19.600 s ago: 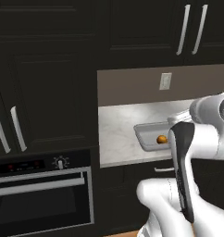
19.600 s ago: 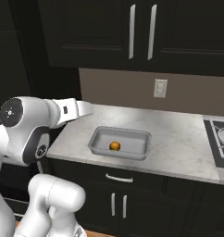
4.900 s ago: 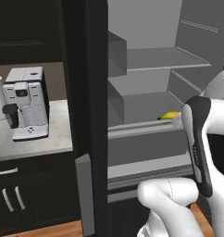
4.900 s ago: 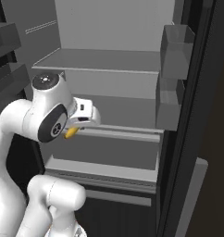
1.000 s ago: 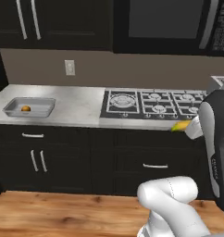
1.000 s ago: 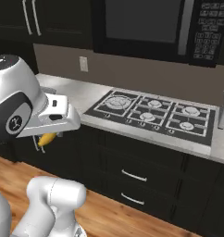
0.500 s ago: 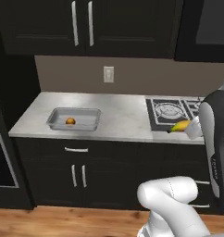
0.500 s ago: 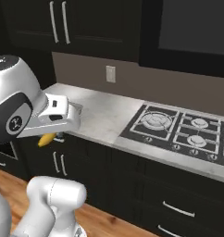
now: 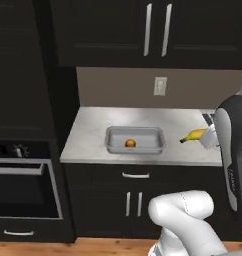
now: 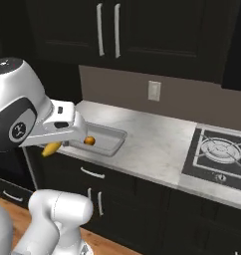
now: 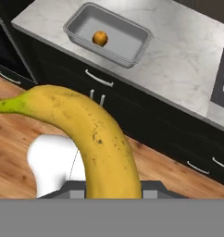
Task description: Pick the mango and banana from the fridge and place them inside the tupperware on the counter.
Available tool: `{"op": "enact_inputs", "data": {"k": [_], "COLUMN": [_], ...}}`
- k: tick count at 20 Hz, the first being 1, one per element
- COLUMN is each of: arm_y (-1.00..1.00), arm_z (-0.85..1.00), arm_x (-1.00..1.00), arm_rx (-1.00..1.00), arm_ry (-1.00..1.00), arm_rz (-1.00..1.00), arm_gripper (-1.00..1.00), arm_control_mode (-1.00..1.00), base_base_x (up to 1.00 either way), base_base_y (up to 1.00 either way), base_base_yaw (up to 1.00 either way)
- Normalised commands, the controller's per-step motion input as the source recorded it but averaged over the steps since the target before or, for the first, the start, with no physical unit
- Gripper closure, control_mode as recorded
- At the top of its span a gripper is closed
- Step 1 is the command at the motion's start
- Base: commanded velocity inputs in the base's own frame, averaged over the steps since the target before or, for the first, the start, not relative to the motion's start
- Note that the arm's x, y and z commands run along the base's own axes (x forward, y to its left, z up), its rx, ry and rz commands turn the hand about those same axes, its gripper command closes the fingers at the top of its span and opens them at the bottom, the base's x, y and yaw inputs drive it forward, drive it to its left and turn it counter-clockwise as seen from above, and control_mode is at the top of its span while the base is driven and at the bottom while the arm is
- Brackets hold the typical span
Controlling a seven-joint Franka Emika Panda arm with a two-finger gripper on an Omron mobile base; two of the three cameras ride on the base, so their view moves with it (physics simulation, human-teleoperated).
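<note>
With the base now at an angle to the worktop [image 9: 93, 130], the end effector [image 11: 115, 192] clamps the banana [image 11: 88, 134], the tupperware [image 11: 132, 58] holding the mango [image 11: 100, 38] at twelve o'clock.

This is a home kitchen. Dark wall cabinets [image 9: 158, 32] with silver handles hang above a light marble-like worktop [image 9: 143, 127], and more dark cabinets [image 9: 133, 202] stand under it. A built-in oven [image 9: 23, 182] is on the left, and a gas stove [image 10: 219, 152] sits in the worktop. There is a wall socket [image 9: 160, 86] and a wooden floor [image 11: 21, 134].
</note>
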Motion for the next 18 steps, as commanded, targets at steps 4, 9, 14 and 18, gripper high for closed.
{"op": "enact_inputs", "data": {"k": [4, 9, 14, 18], "arm_y": [0.0, 0.0, 0.0, 0.0], "arm_z": [0.0, 0.0, 0.0, 0.0], "arm_x": [0.0, 0.0, 0.0, 0.0], "arm_rx": [0.0, 0.0, 0.0, 0.0], "arm_ry": [0.0, 0.0, 0.0, 0.0], "arm_rz": [0.0, 0.0, 0.0, 0.0], "arm_gripper": [1.0, 1.0, 1.0, 1.0], "arm_control_mode": [1.0, 1.0, 1.0, 1.0], "base_base_x": [0.28, 0.05, 0.0, 0.06], "base_base_y": [1.0, 0.49, -0.05, -0.24], "base_base_yaw": [-0.16, -0.28, -0.37, -0.32]}}
